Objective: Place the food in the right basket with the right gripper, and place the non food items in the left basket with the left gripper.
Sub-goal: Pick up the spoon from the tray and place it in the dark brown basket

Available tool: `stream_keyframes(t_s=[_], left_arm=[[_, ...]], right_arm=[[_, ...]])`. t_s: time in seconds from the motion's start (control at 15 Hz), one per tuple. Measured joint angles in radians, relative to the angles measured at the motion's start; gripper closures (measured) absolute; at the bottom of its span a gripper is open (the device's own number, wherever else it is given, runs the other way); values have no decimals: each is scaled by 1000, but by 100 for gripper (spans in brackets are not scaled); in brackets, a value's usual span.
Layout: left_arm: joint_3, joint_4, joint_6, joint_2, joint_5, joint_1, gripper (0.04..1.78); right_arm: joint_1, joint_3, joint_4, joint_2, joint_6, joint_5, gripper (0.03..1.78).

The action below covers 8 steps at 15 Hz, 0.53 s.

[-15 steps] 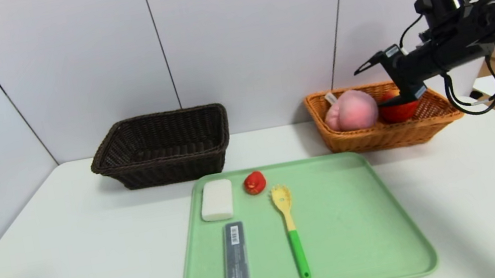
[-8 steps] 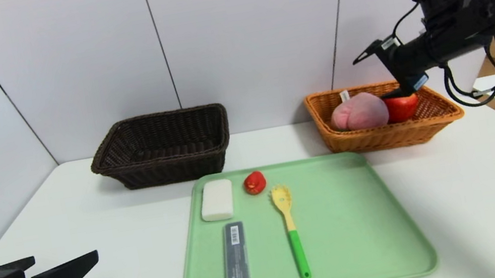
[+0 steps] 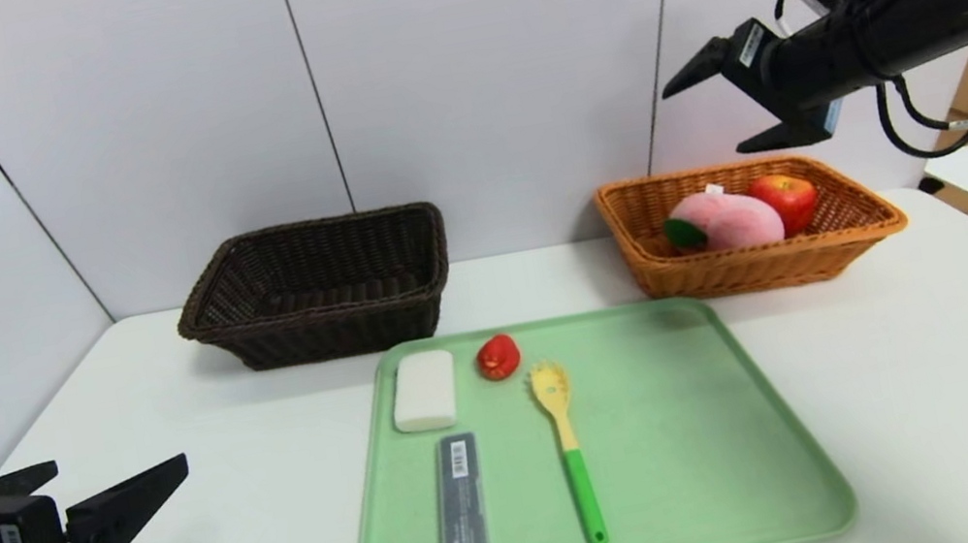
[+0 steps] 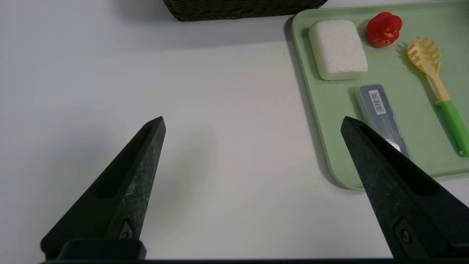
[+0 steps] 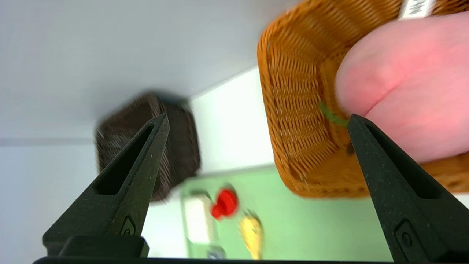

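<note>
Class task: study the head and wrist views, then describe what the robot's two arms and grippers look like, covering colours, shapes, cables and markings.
Both are black. The left gripper has two pointed, wedge-shaped fingers with recessed slots and a white barcode sticker on its body. The right gripper has the same pointed claw, a white label, a bulky black cylindrical wrist housing and looping black cables.

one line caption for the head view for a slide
Open right gripper above orange-tan basket holding peach and apple; open left gripper waits beside the green tray.
</note>
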Motion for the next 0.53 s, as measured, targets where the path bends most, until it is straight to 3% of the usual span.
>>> stream_keyframes(t_s=[0.13, 0.2, 0.53], left_arm=[[-22, 5, 12, 6, 0, 0, 13], [-46, 26, 10, 10, -2, 0, 13], [-280, 315, -39, 64, -11, -17, 13]], right_arm=[[46, 0, 89, -25, -129, -1, 13], [71, -1, 127, -34, -164, -1, 12], [226, -2, 363, -42, -230, -3, 12]])
